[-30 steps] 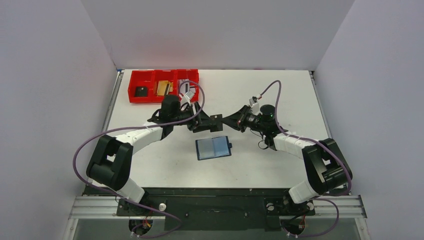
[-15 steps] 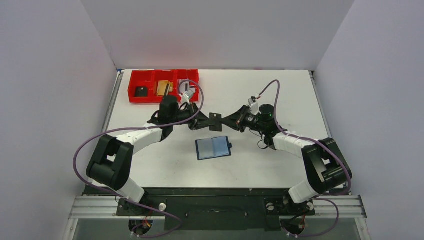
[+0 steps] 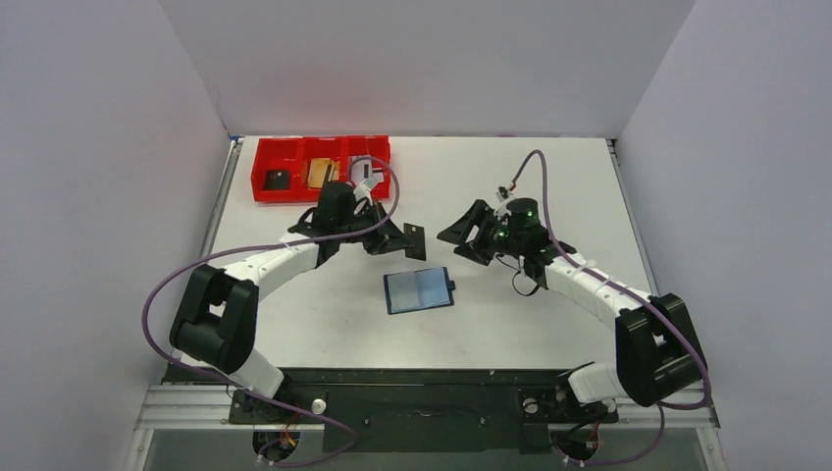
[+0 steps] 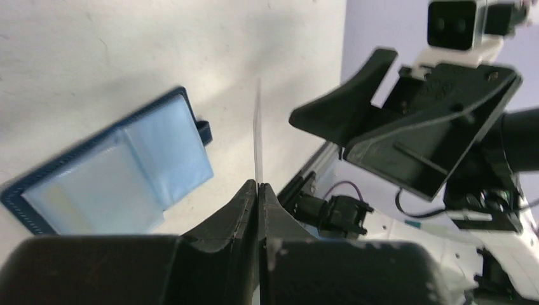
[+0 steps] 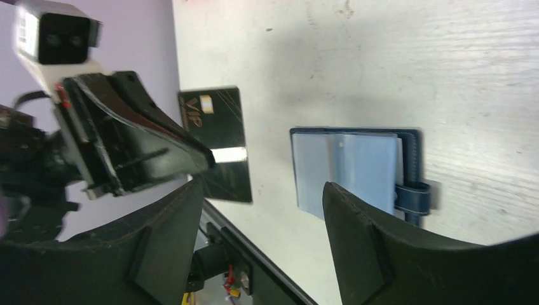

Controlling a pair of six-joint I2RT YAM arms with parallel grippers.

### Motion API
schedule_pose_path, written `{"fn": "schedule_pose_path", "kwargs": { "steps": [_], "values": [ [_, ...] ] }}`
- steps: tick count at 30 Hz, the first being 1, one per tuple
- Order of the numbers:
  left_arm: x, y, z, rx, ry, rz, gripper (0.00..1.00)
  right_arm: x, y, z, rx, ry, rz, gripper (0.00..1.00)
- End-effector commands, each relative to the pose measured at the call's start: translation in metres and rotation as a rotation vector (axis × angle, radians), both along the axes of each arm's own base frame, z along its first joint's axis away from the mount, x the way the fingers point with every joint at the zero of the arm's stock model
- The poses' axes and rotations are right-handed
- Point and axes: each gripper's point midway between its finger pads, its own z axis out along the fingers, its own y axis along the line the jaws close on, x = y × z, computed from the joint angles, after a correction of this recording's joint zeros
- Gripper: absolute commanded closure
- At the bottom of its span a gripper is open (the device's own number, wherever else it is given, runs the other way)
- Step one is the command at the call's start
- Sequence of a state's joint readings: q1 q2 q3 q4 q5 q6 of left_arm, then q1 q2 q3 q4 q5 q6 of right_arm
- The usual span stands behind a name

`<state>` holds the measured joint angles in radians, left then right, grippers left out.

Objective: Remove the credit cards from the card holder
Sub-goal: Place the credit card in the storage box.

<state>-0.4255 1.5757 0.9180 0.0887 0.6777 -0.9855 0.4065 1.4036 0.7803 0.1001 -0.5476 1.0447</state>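
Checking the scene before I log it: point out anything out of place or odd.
Nothing is spilled or damaged. The only oddity: a black card hangs in mid-air, pinched by the left gripper. The wallet lies open and flat; the right gripper is open, holding nothing.

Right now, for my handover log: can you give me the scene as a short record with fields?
left claw: shut on a thin black rectangular card, held above the white table
right claw: open, empty, apart from the card
card holder: small navy-blue bifold wallet, lying open on the table between the arms
tray: red three-compartment plastic tray, far left; tan-gold card in its middle compartment
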Motion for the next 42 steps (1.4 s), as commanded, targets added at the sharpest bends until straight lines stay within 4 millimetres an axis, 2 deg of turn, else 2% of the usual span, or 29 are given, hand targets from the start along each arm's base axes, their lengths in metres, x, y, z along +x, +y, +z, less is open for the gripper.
{"fn": "schedule_pose_path", "kwargs": {
  "steps": [1, 2, 4, 5, 6, 7, 10, 11, 12, 13, 14, 18, 19, 20, 21, 23, 24, 25, 26, 27, 28, 29, 30, 33, 37, 39, 40, 41, 42],
  "values": [
    [0.032, 0.035, 0.019, 0.276, -0.155, 0.113, 1.00, 0.005, -0.024, 0.002, -0.158, -0.055, -0.057, 0.35],
    [0.043, 0.040, 0.030, 0.323, -0.210, 0.126, 1.00, 0.003, -0.026, 0.000, -0.175, -0.052, -0.054, 0.35],
    [0.062, 0.061, 0.034, 0.461, -0.248, 0.189, 1.00, 0.002, -0.030, -0.002, -0.198, -0.051, -0.059, 0.35],
    [0.067, 0.076, 0.023, 0.555, -0.224, 0.228, 1.00, 0.002, -0.032, -0.002, -0.208, -0.051, -0.063, 0.35],
    [0.077, 0.083, 0.035, 0.590, -0.264, 0.246, 1.00, 0.000, -0.033, -0.003, -0.218, -0.050, -0.061, 0.35],
    [0.083, 0.095, 0.030, 0.658, -0.254, 0.279, 1.00, 0.001, -0.035, -0.005, -0.229, -0.048, -0.069, 0.35],
    [0.111, 0.133, 0.047, 0.807, -0.302, 0.391, 1.00, -0.002, -0.040, -0.006, -0.250, -0.047, -0.077, 0.35],
    [0.117, 0.146, 0.044, 0.846, -0.293, 0.414, 1.00, -0.003, -0.041, -0.008, -0.258, -0.043, -0.076, 0.35],
    [0.126, 0.158, 0.054, 0.892, -0.320, 0.452, 1.00, -0.004, -0.042, -0.008, -0.261, -0.044, -0.075, 0.35],
    [0.131, 0.170, 0.051, 0.934, -0.308, 0.473, 1.00, -0.006, -0.043, -0.009, -0.266, -0.041, -0.076, 0.35],
    [0.138, 0.184, 0.062, 0.993, -0.329, 0.513, 1.00, -0.006, -0.044, -0.008, -0.268, -0.044, -0.077, 0.35],
    [0.163, 0.235, 0.073, 1.218, -0.324, 0.629, 1.00, -0.012, -0.047, -0.011, -0.276, -0.035, -0.079, 0.35],
    [0.170, 0.246, 0.085, 1.244, -0.337, 0.660, 1.00, -0.014, -0.048, -0.014, -0.280, -0.027, -0.078, 0.35],
    [0.174, 0.257, 0.079, 1.304, -0.314, 0.677, 1.00, -0.015, -0.049, -0.014, -0.283, -0.027, -0.077, 0.35],
    [0.180, 0.267, 0.087, 1.323, -0.319, 0.704, 1.00, -0.016, -0.049, -0.014, -0.286, -0.025, -0.077, 0.35],
    [0.192, 0.279, 0.087, 1.365, -0.313, 0.728, 1.00, -0.018, -0.051, -0.015, -0.293, -0.021, -0.078, 0.35],
    [0.199, 0.285, 0.079, 1.396, -0.299, 0.729, 1.00, -0.019, -0.052, -0.015, -0.296, -0.020, -0.079, 0.35],
    [0.205, 0.291, 0.086, 1.411, -0.309, 0.743, 1.00, -0.019, -0.052, -0.014, -0.296, -0.020, -0.080, 0.35],
    [0.210, 0.297, 0.076, 1.449, -0.288, 0.737, 1.00, -0.019, -0.052, -0.013, -0.298, -0.021, -0.081, 0.35],
    [0.216, 0.303, 0.082, 1.462, -0.296, 0.751, 1.00, -0.020, -0.053, -0.012, -0.299, -0.020, -0.081, 0.35],
    [0.221, 0.308, 0.072, 1.493, -0.277, 0.744, 1.00, -0.020, -0.054, -0.011, -0.301, -0.023, -0.084, 0.35],
    [0.226, 0.317, 0.078, 1.505, -0.282, 0.764, 1.00, -0.020, -0.054, -0.010, -0.303, -0.022, -0.085, 0.35],
    [0.231, 0.326, 0.069, 1.524, -0.261, 0.763, 1.00, -0.021, -0.055, -0.010, -0.307, -0.020, -0.087, 0.35],
    [0.247, 0.339, 0.066, 1.560, -0.275, 0.758, 1.00, -0.021, -0.056, -0.010, -0.314, -0.016, -0.091, 0.35],
    [0.267, 0.351, 0.044, 1.581, -0.271, 0.723, 1.00, -0.021, -0.056, -0.012, -0.321, -0.003, -0.090, 0.35],
    [0.274, 0.358, 0.023, 1.572, -0.241, 0.708, 1.00, -0.020, -0.057, -0.013, -0.326, -0.001, -0.090, 0.35],
    [0.277, 0.363, 0.023, 1.562, -0.237, 0.722, 1.00, -0.019, -0.056, -0.013, -0.327, -0.002, -0.089, 0.35],
    [0.279, 0.365, 0.010, 1.561, -0.220, 0.703, 1.00, -0.018, -0.055, -0.015, -0.329, 0.005, -0.084, 0.35],
    [0.283, 0.368, 0.012, 1.555, -0.224, 0.712, 1.00, -0.017, -0.055, -0.016, -0.332, 0.010, -0.082, 0.35]
  ]
}}
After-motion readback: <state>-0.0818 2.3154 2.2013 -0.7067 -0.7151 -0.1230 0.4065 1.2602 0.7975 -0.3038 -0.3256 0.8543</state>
